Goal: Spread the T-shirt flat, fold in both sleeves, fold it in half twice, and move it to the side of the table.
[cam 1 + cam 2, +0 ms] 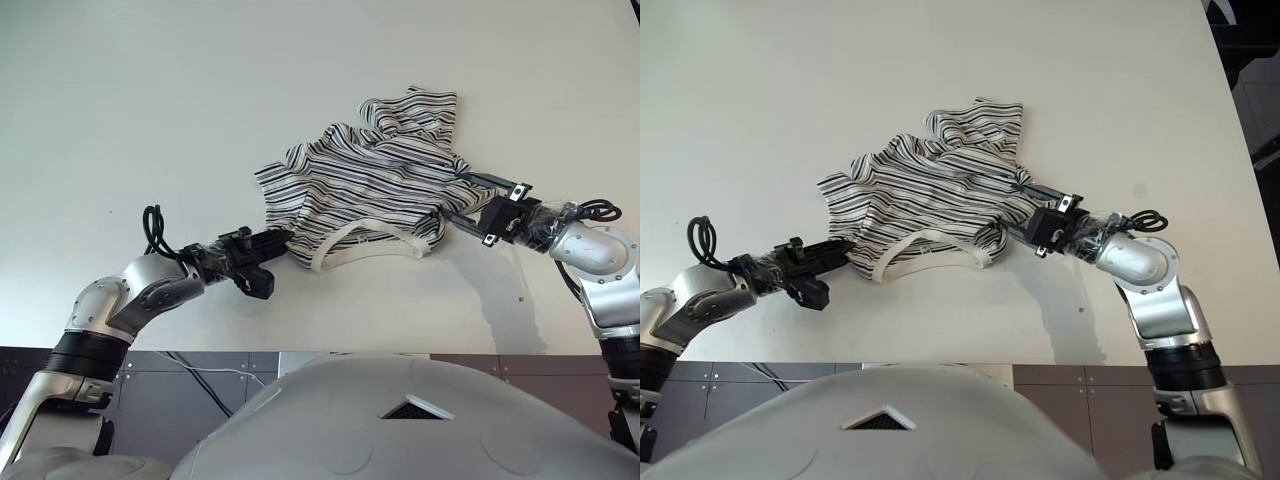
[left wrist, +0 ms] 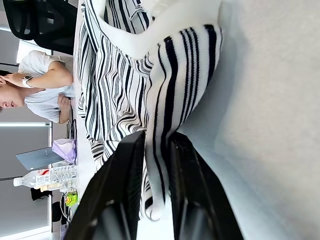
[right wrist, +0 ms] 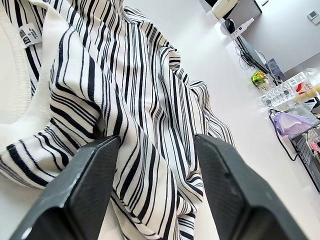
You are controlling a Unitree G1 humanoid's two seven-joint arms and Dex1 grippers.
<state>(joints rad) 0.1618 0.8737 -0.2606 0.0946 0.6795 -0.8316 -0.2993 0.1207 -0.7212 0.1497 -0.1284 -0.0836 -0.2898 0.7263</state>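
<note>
Left eye view, T-shirt (image 1: 370,165): black-and-white striped, lying crumpled on the white table (image 1: 140,90), roughly mid-table and ahead of both arms. It is not flat. The cloth is bunched in ridges, with one lobe heaped at the far end and another sticking out toward the robot's left. The white ribbed collar (image 1: 365,237) forms an open loop on the near edge of the heap, facing the robot. I cannot tell a sleeve apart from the folds.

The left fingers (image 1: 279,238) sit at the near left corner of the T-shirt, low over the table. The left wrist view confirms the grip: both black fingers (image 2: 127,165) are closed on a narrow fold of striped cloth. The fold runs between them and spreads out onto the table beyond. A bit of cloth edge pokes out behind the pinch.

The right fingers (image 1: 485,181) are at the near right edge of the heap, just right of the collar. In the right wrist view these fingers (image 3: 85,185) stand wide apart, one on each side of a ridge of striped cloth, and the cloth lies loose in the gap. I log them as spread, straddling the fabric. A sewn label (image 3: 30,34) shows inside the collar on that side.
</note>
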